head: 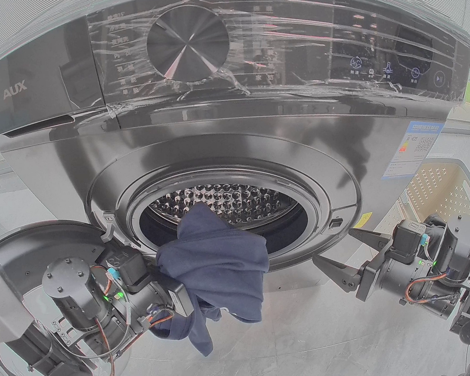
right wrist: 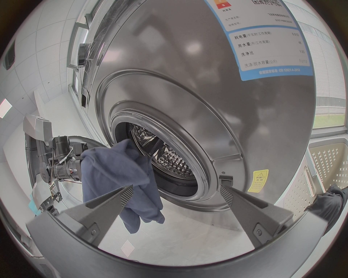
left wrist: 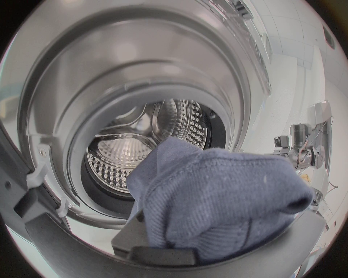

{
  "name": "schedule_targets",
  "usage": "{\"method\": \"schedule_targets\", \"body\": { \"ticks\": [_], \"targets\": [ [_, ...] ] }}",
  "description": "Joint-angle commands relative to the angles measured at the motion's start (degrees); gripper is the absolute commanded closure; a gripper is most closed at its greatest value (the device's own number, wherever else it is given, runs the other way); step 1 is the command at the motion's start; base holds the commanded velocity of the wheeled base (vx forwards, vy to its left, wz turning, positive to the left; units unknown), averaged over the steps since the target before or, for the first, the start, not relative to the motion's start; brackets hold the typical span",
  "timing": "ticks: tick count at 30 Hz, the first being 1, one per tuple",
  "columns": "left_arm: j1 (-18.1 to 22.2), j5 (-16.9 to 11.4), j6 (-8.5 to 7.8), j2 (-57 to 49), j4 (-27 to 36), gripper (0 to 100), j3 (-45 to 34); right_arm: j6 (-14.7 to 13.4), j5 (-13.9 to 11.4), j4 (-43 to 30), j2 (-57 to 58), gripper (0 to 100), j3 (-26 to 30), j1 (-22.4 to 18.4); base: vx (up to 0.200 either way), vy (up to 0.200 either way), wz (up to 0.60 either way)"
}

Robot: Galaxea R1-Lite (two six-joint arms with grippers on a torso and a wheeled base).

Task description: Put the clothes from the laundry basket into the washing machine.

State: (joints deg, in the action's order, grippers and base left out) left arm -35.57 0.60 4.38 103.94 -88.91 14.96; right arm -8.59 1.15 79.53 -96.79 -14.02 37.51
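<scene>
**Blue garment held at the mouth of the washing machine**

The left gripper has its jaws closed on a dark blue garment. The cloth covers the fingers and hangs just in front of the open drum of the washing machine. The right gripper stands with its jaws wide apart, holding nothing, near the lower right of the machine's front. The round door is swung open on the left. A pale perforated laundry basket is at the right, with a dark cloth inside. The floor is of light grey tiles.
</scene>
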Motion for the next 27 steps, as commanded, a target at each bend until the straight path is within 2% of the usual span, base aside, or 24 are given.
{"method": "schedule_targets", "body": {
  "ticks": [1, 2, 5, 8, 10, 12, 14, 15, 19, 21, 23, 25, 26, 27],
  "targets": [
    [-0.64, 0.28, -0.51, 4.61, 0.05, 100, 0.51, -0.02, 0.00, 0.01, 0.03, 0, 0.04, 0.37, 0.000, 0.000, 0.00],
    [-0.64, 0.55, -0.86, 5.31, 0.05, 100, 1.04, -0.02, 0.00, 0.01, -0.06, 0, 0.04, 0.46, 0.000, 0.000, 0.00],
    [-0.55, 2.30, -3.59, 7.86, 0.05, 100, 4.64, -0.11, 0.00, 0.01, -0.06, 0, 0.04, 1.07, 0.000, 0.000, 0.00],
    [-0.38, 3.18, -3.67, 9.88, 0.14, 100, 7.37, -0.11, 0.00, 0.01, 0.03, 0, 0.13, 1.16, 0.000, 0.000, 0.00],
    [0.06, 2.57, -3.23, 11.20, 0.05, 100, 8.77, -0.19, 0.00, 0.01, 0.03, 0, 0.13, 1.16, 0.000, 0.000, 0.00],
    [1.73, -2.97, -2.35, 13.22, 0.05, 100, 11.85, -0.46, 0.08, 0.01, 0.03, 0, 0.13, 1.16, 0.000, 0.000, 0.00],
    [2.61, -6.49, -2.35, 15.15, 0.05, 100, 13.87, -0.46, 0.08, 0.01, 0.03, 0, 0.13, 1.16, 0.000, 0.000, 0.00],
    [2.53, -7.28, -2.09, 15.86, 0.05, 100, 14.57, -0.46, 0.08, 0.01, 0.11, 0, 0.13, 1.16, 0.000, 0.000, 0.00],
    [3.67, -7.28, -1.74, 18.58, 0.14, 100, 17.21, -0.46, 0.08, 0.01, 0.38, 0, 0.13, 1.16, 0.000, 0.000, 0.00],
    [3.93, -6.93, -0.69, 19.81, 0.14, 100, 19.85, -0.46, 0.08, 0.01, 0.20, 0, 0.13, 1.16, 0.000, 0.000, 0.00],
    [3.84, -5.26, 0.63, 20.87, 0.14, 100, 23.27, -0.46, 0.00, 0.01, 0.11, 0, 0.13, 1.16, 0.000, 0.000, 0.00],
    [3.49, -2.36, 1.51, 22.36, 0.05, 100, 27.23, -0.46, 0.00, 0.01, 0.11, 0, 0.13, 1.16, 0.000, 0.000, 0.00],
    [3.49, -2.27, 1.60, 22.45, 0.05, 100, 27.41, -0.46, 0.00, 0.01, 0.11, 0, 0.13, 1.16, 0.000, 0.000, 0.00],
    [3.32, -1.83, 2.57, 23.06, 0.05, 100, 28.81, -0.46, 0.00, 0.01, 0.11, 0, 0.13, 1.16, 0.000, 0.000, 0.00]
  ]
}}
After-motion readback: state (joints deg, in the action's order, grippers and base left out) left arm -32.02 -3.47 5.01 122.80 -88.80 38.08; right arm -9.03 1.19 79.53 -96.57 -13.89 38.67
